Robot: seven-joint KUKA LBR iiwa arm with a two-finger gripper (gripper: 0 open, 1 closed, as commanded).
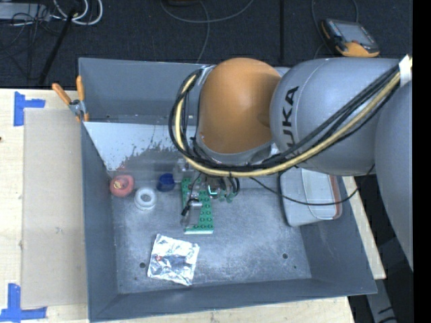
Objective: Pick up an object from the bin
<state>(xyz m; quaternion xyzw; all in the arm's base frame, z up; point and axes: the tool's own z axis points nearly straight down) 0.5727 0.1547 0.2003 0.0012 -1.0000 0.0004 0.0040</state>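
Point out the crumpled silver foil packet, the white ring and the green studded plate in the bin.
Crumpled silver foil packet (174, 260), camera view, centre of wrinkled face.
Small white ring (143, 205), camera view, lower rim.
Flat green studded plate (200, 221), camera view, lower end.

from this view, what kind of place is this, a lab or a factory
Probably a robotics lab bin-picking rig: a KUKA arm reaches into a grey metal bin of loose odds (foil packet, green plate), with cables on the dark floor behind.
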